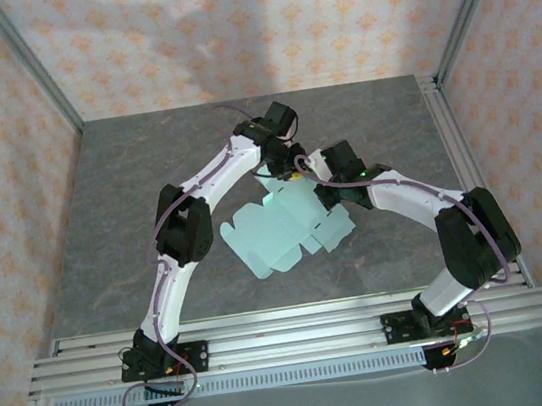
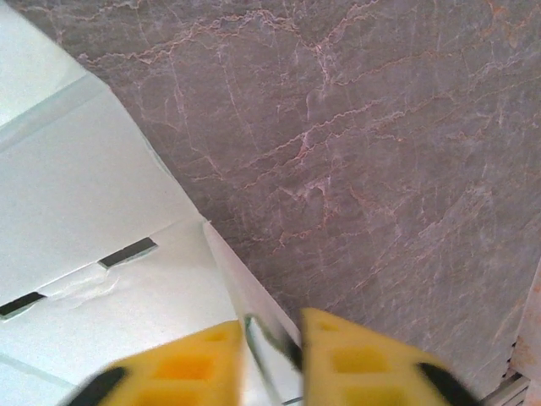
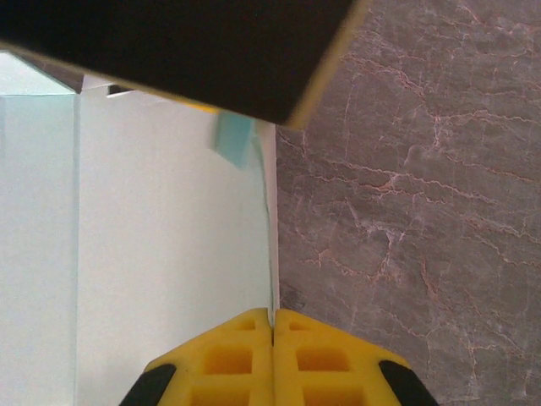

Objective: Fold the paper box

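The paper box [image 1: 279, 227] is a pale mint die-cut sheet lying mostly flat on the table's middle, with slots [image 2: 127, 252] showing in the left wrist view. My left gripper [image 1: 281, 166] is at the sheet's far edge; its yellow fingers [image 2: 272, 338] stand slightly apart, with a raised flap [image 2: 254, 296] edge-on between them. My right gripper [image 1: 321, 188] is at the sheet's far right side, its fingers [image 3: 272, 326] shut on a thin upright edge of the card [image 3: 169, 228].
Grey marble tabletop [image 1: 145, 170] surrounds the sheet. A dark body with a yellow rim [image 3: 186, 51], the other gripper, hangs close across the top of the right wrist view. Aluminium rails [image 1: 288, 327] run along the near edge, with patterned walls behind.
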Robot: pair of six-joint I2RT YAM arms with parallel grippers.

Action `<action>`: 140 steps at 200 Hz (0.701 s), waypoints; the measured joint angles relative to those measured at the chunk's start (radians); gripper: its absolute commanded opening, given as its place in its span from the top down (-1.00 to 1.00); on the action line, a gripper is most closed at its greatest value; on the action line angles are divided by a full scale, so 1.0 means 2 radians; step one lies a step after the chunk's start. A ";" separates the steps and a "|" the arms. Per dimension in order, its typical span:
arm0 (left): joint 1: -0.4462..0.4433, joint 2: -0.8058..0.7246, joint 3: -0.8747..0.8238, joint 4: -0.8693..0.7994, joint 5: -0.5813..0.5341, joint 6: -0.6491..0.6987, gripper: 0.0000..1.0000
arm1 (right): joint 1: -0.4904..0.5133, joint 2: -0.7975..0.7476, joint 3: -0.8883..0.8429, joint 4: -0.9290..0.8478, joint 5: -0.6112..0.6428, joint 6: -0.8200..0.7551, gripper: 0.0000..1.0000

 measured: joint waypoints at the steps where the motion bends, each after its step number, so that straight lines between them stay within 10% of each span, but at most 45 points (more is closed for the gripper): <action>1: 0.000 0.000 0.000 0.000 0.000 -0.001 0.32 | 0.000 0.000 0.000 0.000 0.000 0.000 1.00; 140: 0.020 -0.080 -0.091 -0.003 -0.060 0.038 -1.00 | 0.001 0.017 0.036 -0.012 -0.008 -0.008 1.00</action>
